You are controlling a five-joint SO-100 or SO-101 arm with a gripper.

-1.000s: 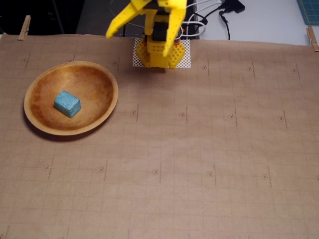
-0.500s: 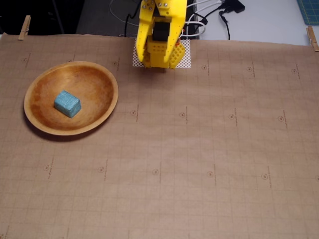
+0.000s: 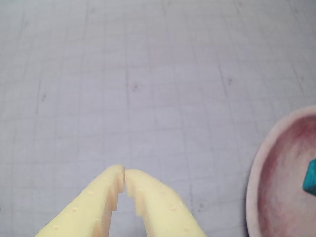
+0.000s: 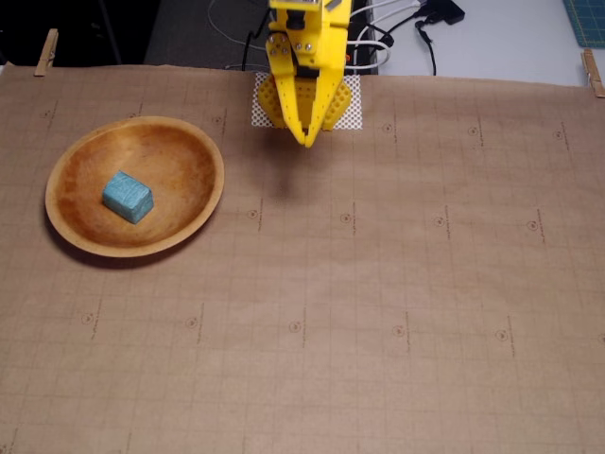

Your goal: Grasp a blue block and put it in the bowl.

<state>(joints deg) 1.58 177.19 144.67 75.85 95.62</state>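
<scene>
One blue block (image 4: 127, 197) is on record, lying inside the bowl (image 4: 195, 142) slightly left of the bowl's centre in the fixed view, resting on the wooden floor and clear of the rim; the wrist view shows only a teal corner of the same block (image 3: 310, 178) at the right edge, with a curve of the bowl (image 3: 256, 170) beside it. Gripper (image 4: 307, 140): yellow, two-fingered, empty, fingers drawn together to a point with the tips touching, confirmed in the wrist view (image 3: 125, 174) where no gap and no object shows between them. Change noted: a second ago the fingers were splayed wide near the base; half a second ago they were still apart, over the base; now they are pinched together and pointing down at the paper just in front of the checkered base plate (image 4: 352, 112), well apart from the bowl. Block and bowl have not shifted across the three fixed pictures. Brown gridded paper (image 4: 378, 284) covers the table; no other block shows on it. Assessment: delivery appears complete, the arm seems to be settling into a rest pose, and nothing remains to be grasped.
</scene>
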